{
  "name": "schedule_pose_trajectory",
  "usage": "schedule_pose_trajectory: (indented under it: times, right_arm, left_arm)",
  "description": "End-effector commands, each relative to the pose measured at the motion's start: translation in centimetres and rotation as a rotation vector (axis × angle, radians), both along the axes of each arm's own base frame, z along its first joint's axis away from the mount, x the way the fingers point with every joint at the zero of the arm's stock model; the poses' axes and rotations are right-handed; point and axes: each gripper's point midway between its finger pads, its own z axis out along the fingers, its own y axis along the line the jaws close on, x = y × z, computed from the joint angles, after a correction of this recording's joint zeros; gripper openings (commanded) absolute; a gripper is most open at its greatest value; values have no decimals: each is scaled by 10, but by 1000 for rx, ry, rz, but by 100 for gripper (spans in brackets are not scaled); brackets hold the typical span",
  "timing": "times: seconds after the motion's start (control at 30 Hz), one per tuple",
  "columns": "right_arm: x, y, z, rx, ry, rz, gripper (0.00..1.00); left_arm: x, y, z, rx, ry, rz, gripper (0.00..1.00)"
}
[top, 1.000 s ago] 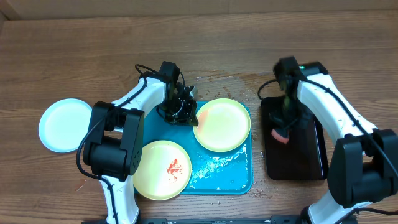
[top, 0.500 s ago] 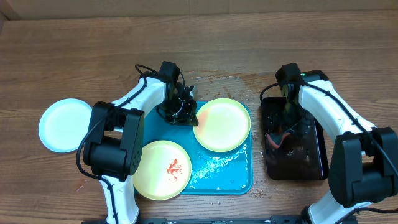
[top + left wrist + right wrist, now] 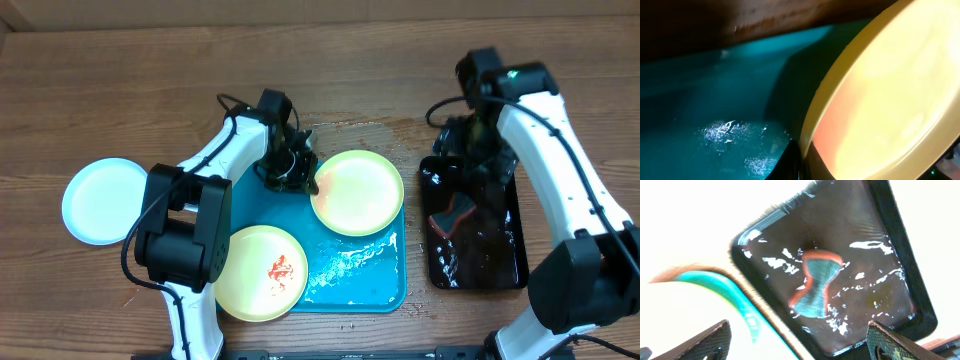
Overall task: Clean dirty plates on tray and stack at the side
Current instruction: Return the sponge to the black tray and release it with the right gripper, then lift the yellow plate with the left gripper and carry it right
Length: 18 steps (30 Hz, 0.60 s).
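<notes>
My left gripper point(image 3: 298, 175) is shut on the left rim of a pale yellow plate point(image 3: 357, 192) at the far end of the turquoise tray point(image 3: 350, 270). In the left wrist view the dark fingers point(image 3: 790, 167) pinch the plate's edge point(image 3: 890, 100), which appears raised above the wet tray point(image 3: 715, 100). A second yellow plate point(image 3: 262, 272), smeared red, lies on the tray's near left corner. A pale blue-white plate point(image 3: 102, 200) rests on the table at left. My right gripper point(image 3: 478, 140) hangs open and empty above the far end of the black tray.
A red-edged sponge point(image 3: 452, 213) lies on the wet black tray point(image 3: 500, 270) to the right of the turquoise one; the right wrist view shows the sponge point(image 3: 816, 282) loose below my open right gripper point(image 3: 799, 342). Water is spilt on the wood behind the trays.
My right gripper has opened, left the sponge on the black tray and risen toward the tray's far end. The left gripper still holds the plate, shifted slightly.
</notes>
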Motion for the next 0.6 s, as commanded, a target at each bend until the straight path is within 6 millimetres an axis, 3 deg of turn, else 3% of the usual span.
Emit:
schedule_pose_trajectory:
  times: [0.0, 0.2, 0.27, 0.33, 0.37, 0.5, 0.57]
  right_arm:
    - [15, 0, 48, 1, -121, 22, 88]
    - [25, -5, 108, 15, -253, 34, 82]
    - [26, -13, 128, 18, -298, 14, 70]
    - [28, -21, 150, 27, -355, 30, 50]
    - [30, -23, 161, 37, -393, 62, 47]
    - [32, -36, 193, 37, -499, 70, 46]
    - [31, -41, 205, 31, -539, 77, 53]
  left_arm:
    - [17, -9, 47, 42, -126, 1, 4]
    - [10, -16, 70, 131, -159, -17, 4]
    - [6, -21, 75, 157, -168, -31, 4]
    - [3, -27, 80, 185, -184, -54, 4]
    - [2, -30, 81, 200, -196, -65, 4]
    - [1, -48, 91, 253, -265, -102, 4]
    - [1, -60, 99, 265, -308, -114, 4]
